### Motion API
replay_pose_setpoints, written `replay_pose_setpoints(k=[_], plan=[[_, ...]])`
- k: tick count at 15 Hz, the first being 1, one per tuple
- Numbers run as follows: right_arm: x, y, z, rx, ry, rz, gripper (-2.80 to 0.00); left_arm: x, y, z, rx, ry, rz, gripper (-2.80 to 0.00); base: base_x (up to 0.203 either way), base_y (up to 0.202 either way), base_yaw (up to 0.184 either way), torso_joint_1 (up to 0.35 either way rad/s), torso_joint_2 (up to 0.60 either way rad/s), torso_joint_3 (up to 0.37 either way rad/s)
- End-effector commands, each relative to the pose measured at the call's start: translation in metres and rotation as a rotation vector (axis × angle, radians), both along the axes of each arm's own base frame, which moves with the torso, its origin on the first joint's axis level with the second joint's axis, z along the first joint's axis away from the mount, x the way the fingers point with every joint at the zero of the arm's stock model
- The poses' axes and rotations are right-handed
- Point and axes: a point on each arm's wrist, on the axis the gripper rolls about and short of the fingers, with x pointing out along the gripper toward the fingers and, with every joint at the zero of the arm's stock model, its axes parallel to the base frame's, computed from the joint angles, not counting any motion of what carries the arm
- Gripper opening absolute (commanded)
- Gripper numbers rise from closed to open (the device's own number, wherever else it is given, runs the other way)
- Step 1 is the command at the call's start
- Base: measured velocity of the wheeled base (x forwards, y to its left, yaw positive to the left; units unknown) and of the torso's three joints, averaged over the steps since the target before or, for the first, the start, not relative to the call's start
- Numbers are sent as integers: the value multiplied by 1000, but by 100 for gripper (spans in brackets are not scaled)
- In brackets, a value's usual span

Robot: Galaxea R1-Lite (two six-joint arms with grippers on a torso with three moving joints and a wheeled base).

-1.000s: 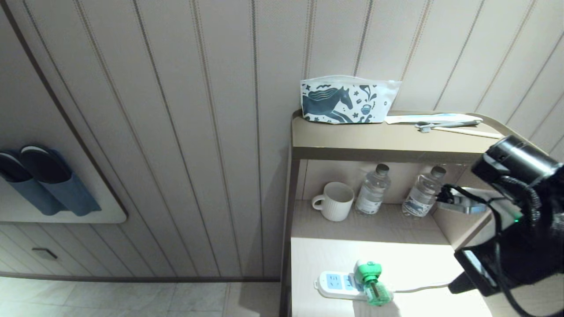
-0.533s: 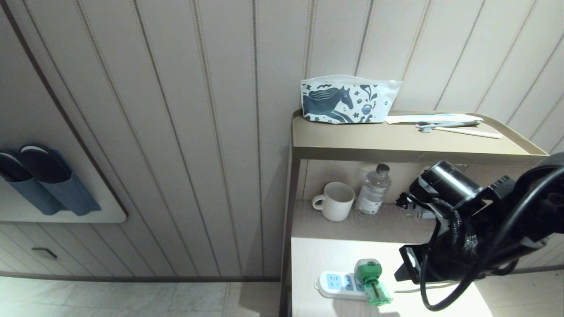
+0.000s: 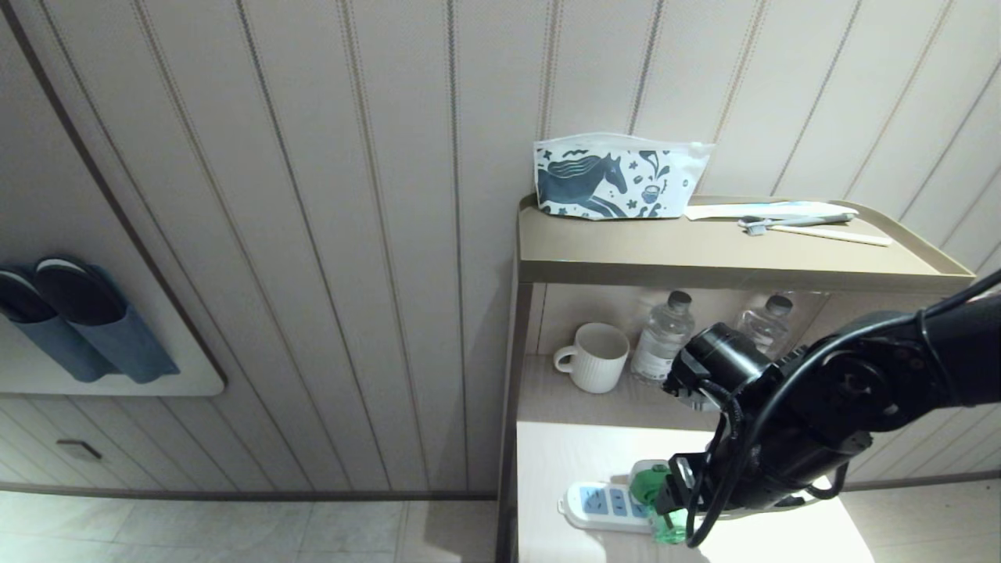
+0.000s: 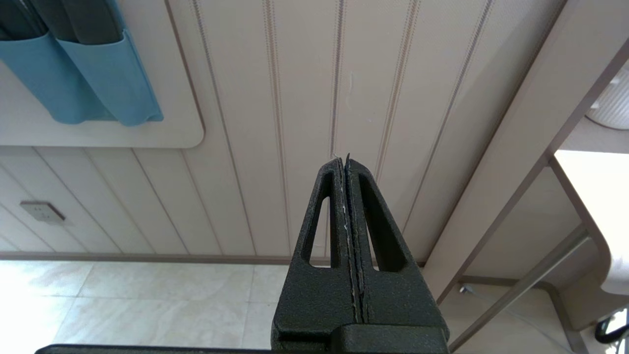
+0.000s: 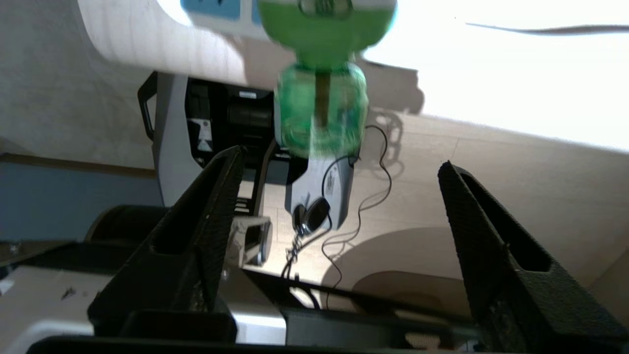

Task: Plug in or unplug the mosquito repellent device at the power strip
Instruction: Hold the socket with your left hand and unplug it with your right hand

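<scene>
The right tool (image 5: 339, 196) stands spread wide and holds nothing: in the right wrist view its two dark fingers (image 5: 206, 216) flank an empty gap, and the mosquito repellent device (image 5: 322, 105) hangs in the upper middle of that frame, just past the fingertips and touching neither. The spread looks chosen to take the device's green bottle between the fingers, so the step in hand is probably an approach for a grasp, not yet a grip.

In the head view the right tool (image 3: 674, 494) sits at the lower centre-right of the frame, at the end of the dark arm that reaches in from the right edge and covers much of the device (image 3: 646, 485). The device sits plugged into the power strip (image 3: 594, 504), its white-and-green head on the strip and its bottle pointing towards the bottom edge of the frame. The strip lies flat on the pale worktop (image 3: 579, 457) near the lower edge. Being plugged in, the device seems due to be pulled out.

The left tool (image 4: 348, 206) is clenched shut on nothing, parked facing the panelled wall.

Above the worktop, a mug (image 3: 593, 357) and two clear water bottles (image 3: 661, 338) stand in the shelf recess, well apart from the work.
</scene>
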Motion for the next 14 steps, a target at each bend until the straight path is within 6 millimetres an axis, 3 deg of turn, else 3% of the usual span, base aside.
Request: replay_pose_setpoints(k=[1,14], plan=[[8,6,-23,-26,50,4,0,0,0,0,-1,2,0,-280,0,0,0,0,0,0],[41,20,-50,-76,18,-15,0,0,0,0,-1,2,0,-280,0,0,0,0,0,0]])
